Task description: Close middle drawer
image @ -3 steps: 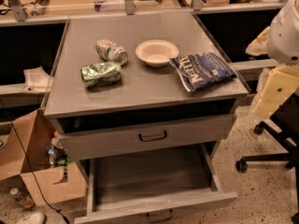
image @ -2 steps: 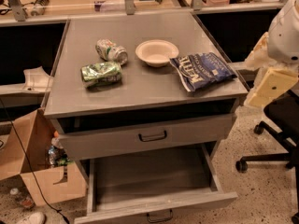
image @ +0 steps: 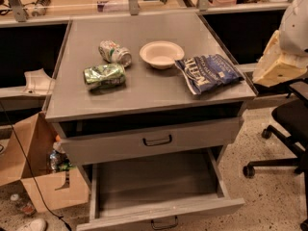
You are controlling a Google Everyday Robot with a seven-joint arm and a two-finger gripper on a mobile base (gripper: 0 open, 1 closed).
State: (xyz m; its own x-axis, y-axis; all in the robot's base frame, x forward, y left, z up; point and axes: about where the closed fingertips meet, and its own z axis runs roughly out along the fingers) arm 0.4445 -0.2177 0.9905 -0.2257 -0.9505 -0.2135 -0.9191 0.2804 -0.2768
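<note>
The middle drawer is pulled far out of the grey cabinet and is empty inside. Its low front panel with a dark loop handle lies at the bottom edge of the camera view. Above it, the taller-fronted top drawer stands slightly out, with a dark gap under the cabinet top. My gripper, a cream-coloured piece below the white arm, hangs at the right edge. It is beside the cabinet's right front corner, well above the open drawer and touching nothing.
On the cabinet top lie a crushed green can, a second can, a white bowl and a blue chip bag. A black office chair stands at the right and an open cardboard box on the floor at the left.
The gripper and arm at the right edge have stayed at the same height beside the cabinet. The drawers and the things on top have not moved.
</note>
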